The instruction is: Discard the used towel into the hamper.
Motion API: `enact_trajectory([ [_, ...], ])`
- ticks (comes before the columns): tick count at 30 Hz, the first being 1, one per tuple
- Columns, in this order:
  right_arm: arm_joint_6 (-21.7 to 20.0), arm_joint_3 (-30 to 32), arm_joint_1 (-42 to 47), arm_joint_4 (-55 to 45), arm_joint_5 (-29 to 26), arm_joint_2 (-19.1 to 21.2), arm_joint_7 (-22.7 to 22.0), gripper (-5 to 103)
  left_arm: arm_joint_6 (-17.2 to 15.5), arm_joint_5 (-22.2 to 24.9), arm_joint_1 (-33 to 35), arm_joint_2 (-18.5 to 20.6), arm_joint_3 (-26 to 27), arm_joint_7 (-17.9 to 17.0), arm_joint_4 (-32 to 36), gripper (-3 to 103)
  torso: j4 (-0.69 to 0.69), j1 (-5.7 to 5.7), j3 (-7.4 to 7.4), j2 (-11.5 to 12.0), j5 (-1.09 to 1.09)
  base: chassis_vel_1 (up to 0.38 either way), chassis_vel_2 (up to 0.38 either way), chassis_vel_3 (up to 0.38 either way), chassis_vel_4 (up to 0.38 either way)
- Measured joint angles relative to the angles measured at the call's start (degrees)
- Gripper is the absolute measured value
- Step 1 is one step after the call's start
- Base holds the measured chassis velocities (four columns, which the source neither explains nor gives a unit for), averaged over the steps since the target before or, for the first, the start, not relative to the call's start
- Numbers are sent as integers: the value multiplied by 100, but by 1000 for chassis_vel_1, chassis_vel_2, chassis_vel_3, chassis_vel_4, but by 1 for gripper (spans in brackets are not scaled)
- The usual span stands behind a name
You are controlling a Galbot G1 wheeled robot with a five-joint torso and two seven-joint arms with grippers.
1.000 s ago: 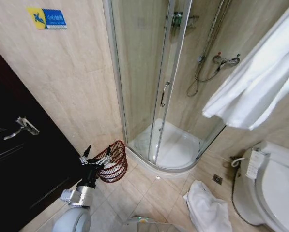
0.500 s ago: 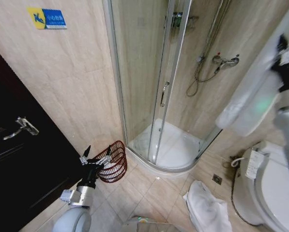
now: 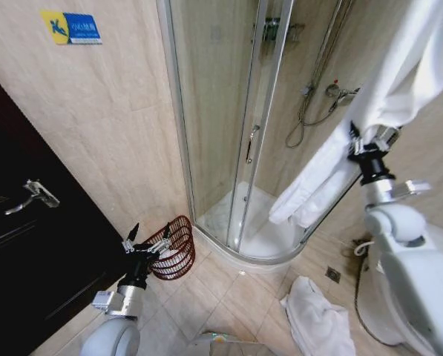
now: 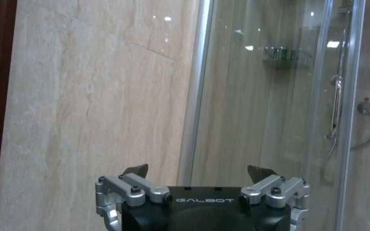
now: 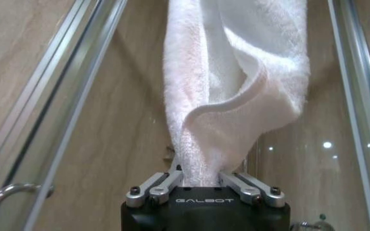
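A white towel (image 3: pixel 403 67) hangs at the upper right, its lower end draped in front of the shower glass. My right gripper (image 3: pixel 365 139) is raised against it. In the right wrist view the towel (image 5: pixel 236 72) runs down between the fingers of my right gripper (image 5: pixel 204 169), which is shut on it. The hamper (image 3: pixel 174 248), a dark red wire basket, stands on the floor by the shower's corner. My left gripper (image 3: pixel 148 236) hangs open just left of the hamper; my left gripper (image 4: pixel 198 171) faces the wall and the shower glass with nothing between its fingers.
A curved glass shower stall (image 3: pixel 236 133) fills the middle. A toilet (image 3: pixel 421 297) stands at the lower right, and a crumpled white cloth (image 3: pixel 317 319) lies on the floor tiles beside it. A dark door (image 3: pixel 28 245) closes the left side.
My right arm has come into view from the right and moved left and down with the towel in its gripper. The towel's lower end has swung left toward the shower. The left arm has not moved.
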State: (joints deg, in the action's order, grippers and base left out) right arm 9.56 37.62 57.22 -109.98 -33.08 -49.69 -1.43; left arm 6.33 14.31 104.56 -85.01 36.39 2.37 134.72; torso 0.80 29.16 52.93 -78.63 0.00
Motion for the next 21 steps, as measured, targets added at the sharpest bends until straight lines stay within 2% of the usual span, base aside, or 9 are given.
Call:
enact_trajectory([
  [15,165,-13,794,-651,422,-453,21,13,0,0,0,0,0,0,0,100,0,0,-1,0,0,0,0,0,0],
  [21,369,-99,1189,-853,906,-686,67,13,0,0,0,0,0,0,0,100,0,0,-1,0,-1,0,0,0,0],
])
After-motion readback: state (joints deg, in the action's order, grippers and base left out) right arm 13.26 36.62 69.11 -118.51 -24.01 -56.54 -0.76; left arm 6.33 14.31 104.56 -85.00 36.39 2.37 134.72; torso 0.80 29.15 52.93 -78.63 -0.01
